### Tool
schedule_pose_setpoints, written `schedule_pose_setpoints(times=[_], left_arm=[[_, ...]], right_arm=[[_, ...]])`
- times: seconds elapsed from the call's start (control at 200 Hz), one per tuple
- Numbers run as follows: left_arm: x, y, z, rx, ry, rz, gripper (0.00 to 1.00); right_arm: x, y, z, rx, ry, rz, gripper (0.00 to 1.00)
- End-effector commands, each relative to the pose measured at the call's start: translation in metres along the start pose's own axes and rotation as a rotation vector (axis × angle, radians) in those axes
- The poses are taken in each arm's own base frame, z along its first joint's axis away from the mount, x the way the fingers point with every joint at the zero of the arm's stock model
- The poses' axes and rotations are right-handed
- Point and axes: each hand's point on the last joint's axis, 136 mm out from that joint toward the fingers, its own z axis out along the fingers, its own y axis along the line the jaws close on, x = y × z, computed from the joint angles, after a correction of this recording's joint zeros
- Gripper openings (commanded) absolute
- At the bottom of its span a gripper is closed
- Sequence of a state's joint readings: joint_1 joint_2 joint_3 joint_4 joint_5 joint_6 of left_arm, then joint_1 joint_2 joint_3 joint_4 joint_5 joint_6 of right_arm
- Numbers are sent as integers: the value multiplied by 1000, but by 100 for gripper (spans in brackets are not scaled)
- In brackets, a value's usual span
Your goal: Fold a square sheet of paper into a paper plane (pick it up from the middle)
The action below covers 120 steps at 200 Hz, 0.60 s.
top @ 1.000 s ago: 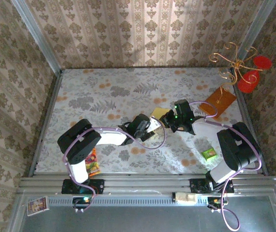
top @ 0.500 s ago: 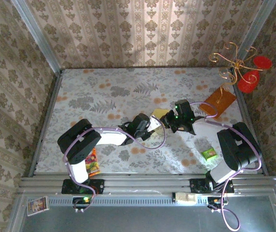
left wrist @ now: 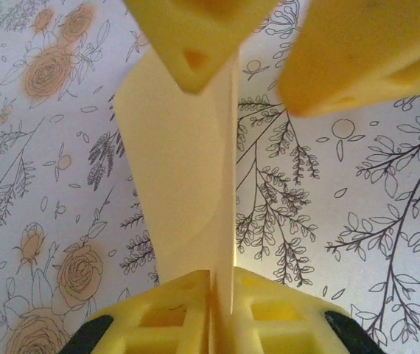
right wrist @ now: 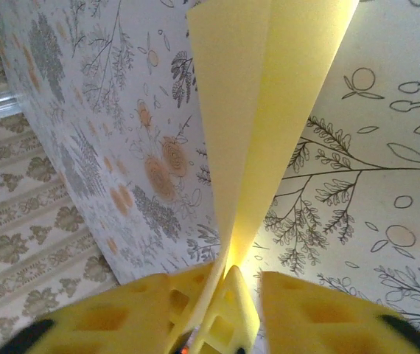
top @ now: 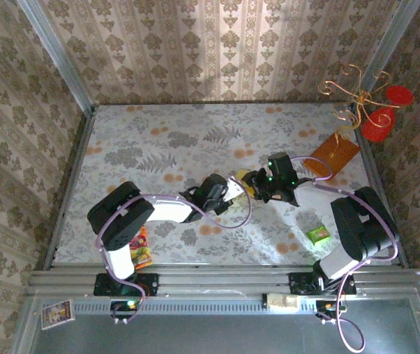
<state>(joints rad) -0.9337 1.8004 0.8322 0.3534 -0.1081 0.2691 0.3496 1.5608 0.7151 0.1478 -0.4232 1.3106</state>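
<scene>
While my left gripper (left wrist: 221, 287) pinches the folded yellow sheet (left wrist: 177, 162) tight, its crease runs straight ahead to my right gripper (left wrist: 258, 77), jaws parted at its far end.

We see the folded sheet of paper (left wrist: 180, 162) over the middle of the table (top: 158, 140), one end in the left gripper (top: 233, 187), the other reaching the right gripper (top: 255, 184), which faces it just beside. A small packet (top: 317, 234) lies behind the right gripper, near its arm's base; a stiff board (top: 335, 153) lies beyond it to the right, well apart
</scene>
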Motion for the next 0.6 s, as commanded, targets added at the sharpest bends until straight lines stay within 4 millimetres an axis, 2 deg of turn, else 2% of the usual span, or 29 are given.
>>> schedule_pose_setpoints(times=[0.0, 0.145, 0.305, 0.42, 0.595], left_arm=[[4, 1, -1, 18, -8, -64, 13], [7, 4, -4, 69, -30, -186, 10], [10, 15, -10, 138, -44, -372, 8], [12, 25, -15, 209, -51, -522, 6], [14, 33, -17, 312, -7, -703, 5]], right_arm=[[-7, -4, -14, 13, -47, -20, 49], [-20, -5, -35, 27, -151, -75, 63], [-30, -1, -59, 42, -261, -166, 67], [-32, -4, -63, 70, -276, -192, 67], [-31, -8, -58, 78, -263, -190, 68]])
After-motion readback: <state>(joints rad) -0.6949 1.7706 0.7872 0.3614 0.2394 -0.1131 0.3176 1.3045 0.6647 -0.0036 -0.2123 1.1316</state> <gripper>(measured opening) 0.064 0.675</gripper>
